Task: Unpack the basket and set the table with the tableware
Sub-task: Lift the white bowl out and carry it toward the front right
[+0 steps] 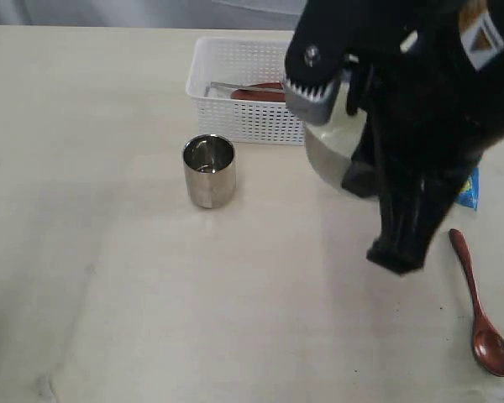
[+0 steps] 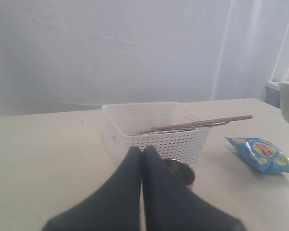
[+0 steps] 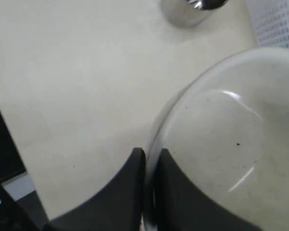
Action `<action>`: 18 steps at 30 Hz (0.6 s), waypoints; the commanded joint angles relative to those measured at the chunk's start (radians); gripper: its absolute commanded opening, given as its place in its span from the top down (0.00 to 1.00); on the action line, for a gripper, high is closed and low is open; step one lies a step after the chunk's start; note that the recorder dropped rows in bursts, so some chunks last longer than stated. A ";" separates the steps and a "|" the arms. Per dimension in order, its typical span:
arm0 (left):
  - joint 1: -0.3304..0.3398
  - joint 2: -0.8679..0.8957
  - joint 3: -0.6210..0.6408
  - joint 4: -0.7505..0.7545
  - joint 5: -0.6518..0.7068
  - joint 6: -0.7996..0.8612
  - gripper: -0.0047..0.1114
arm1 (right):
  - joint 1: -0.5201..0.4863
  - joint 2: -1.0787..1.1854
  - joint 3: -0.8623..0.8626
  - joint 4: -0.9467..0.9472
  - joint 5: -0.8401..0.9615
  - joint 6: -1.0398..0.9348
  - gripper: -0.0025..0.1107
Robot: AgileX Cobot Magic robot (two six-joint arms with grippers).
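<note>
Clamping glossy round bowl (image 3: pixel 226 144), right pincer (image 3: pixel 151 156), perforated, probably plastic basket (image 1: pixel 244 113)

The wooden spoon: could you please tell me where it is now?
In the exterior view the wooden spoon lies on the table at the lower right, just below the blue chips bag.

Staged lab setup: cream table (image 1: pixel 109 294), plain white wall (image 2: pixel 111 48) behind.

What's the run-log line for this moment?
right pincer: shut on bowl rim | left pincer: shut, empty | cup, spoon: on table | basket: cutlery inside
</note>
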 commanded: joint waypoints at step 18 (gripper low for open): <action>0.002 -0.004 0.003 -0.011 0.001 -0.001 0.96 | 0.482 0.180 0.469 -0.401 -0.309 0.598 0.98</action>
